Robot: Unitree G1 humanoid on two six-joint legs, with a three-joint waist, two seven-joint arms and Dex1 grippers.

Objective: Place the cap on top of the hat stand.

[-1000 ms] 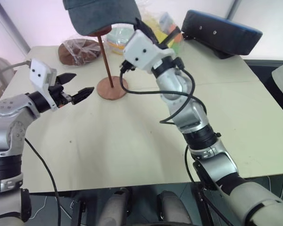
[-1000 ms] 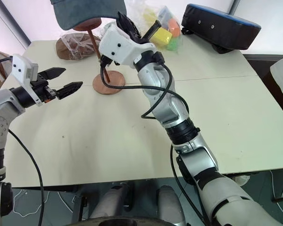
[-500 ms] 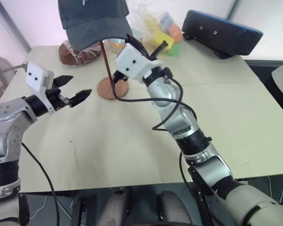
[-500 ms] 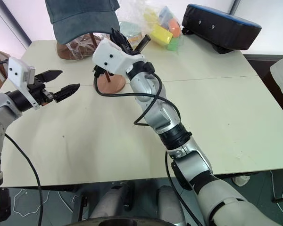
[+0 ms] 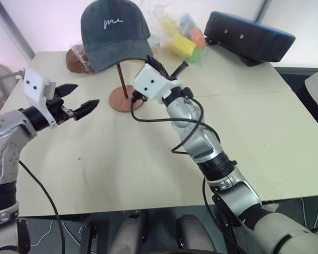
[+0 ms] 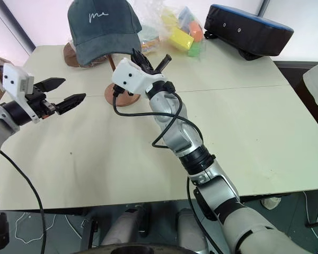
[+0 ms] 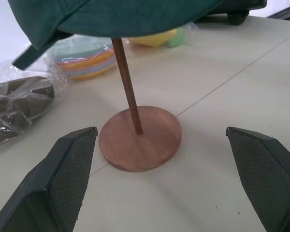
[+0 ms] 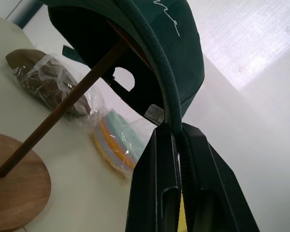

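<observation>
The dark grey-green cap (image 5: 115, 32), white script facing front, sits over the top of the reddish-brown hat stand (image 5: 126, 99). Its thin rod (image 7: 126, 82) rises into the crown, and the cap covers the top disc. My right gripper (image 8: 175, 126) is shut on the edge of the cap's brim, just right of the rod (image 5: 150, 60). My left gripper (image 5: 88, 93) hovers open to the left of the stand, higher than the round base (image 7: 140, 137), with nothing between its fingers.
A brown round thing in clear plastic (image 5: 74, 57) lies behind the stand, beside a stack of coloured plates (image 7: 84, 55). A bag of bright toys (image 5: 183, 39) and a dark padded case (image 5: 249, 37) sit at the back of the pale table (image 5: 148, 159).
My right gripper has come down with the cap, which now sits lower over the stand's top with its front in view. The left gripper has stayed put.
</observation>
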